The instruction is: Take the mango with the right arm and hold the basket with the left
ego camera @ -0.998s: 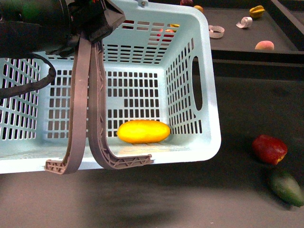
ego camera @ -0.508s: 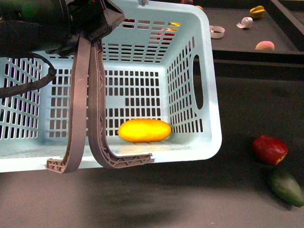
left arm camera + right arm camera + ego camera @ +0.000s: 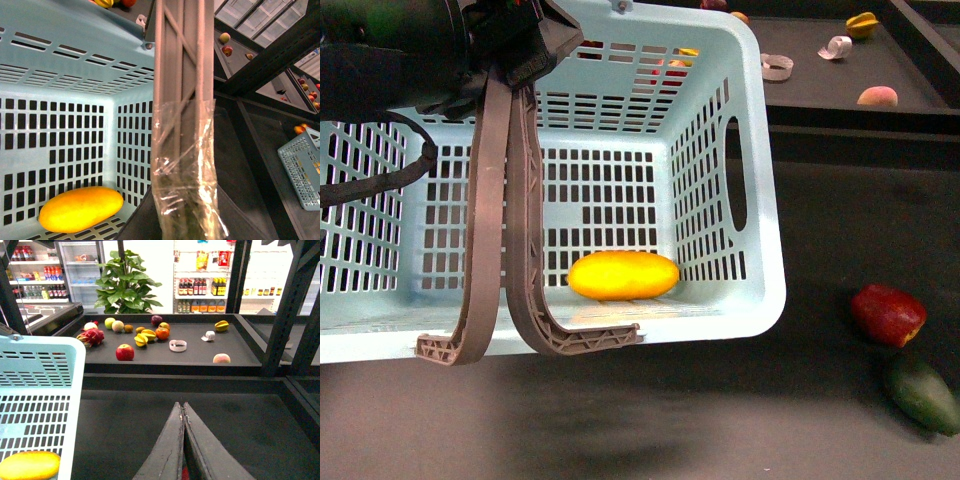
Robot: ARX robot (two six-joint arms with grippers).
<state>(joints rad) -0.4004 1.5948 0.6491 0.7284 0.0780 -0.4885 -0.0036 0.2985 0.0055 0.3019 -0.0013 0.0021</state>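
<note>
**Q:** What are the largest items shown?

**A:** The dark bench (image 3: pixel 820 430) and, above it, the pale blue slotted basket (image 3: pixel 720 150). Its open top is turned toward the front camera.

**Q:** And the two tools?

**A:** Left tool (image 3: pixel 525 342): two long grey-brown fingers (image 3: pixel 485 200) hang across the basket's near rim, with their tips hooked outward. Whether they clamp the rim cannot be told. Right tool (image 3: pixel 183 407): outside the basket, over the bench where a red fruit lies, with its pointed fingers pressed together edge to edge.

**Q:** Where is the mango?

**A:** The mango (image 3: pixel 623 276) lies on its side on the basket floor, near the wall with the handle slot. Outside that wall, on the bench, a dark red fruit (image 3: pixel 887 313) sits just beside a dark green fruit (image 3: pixel 923 393).
</note>
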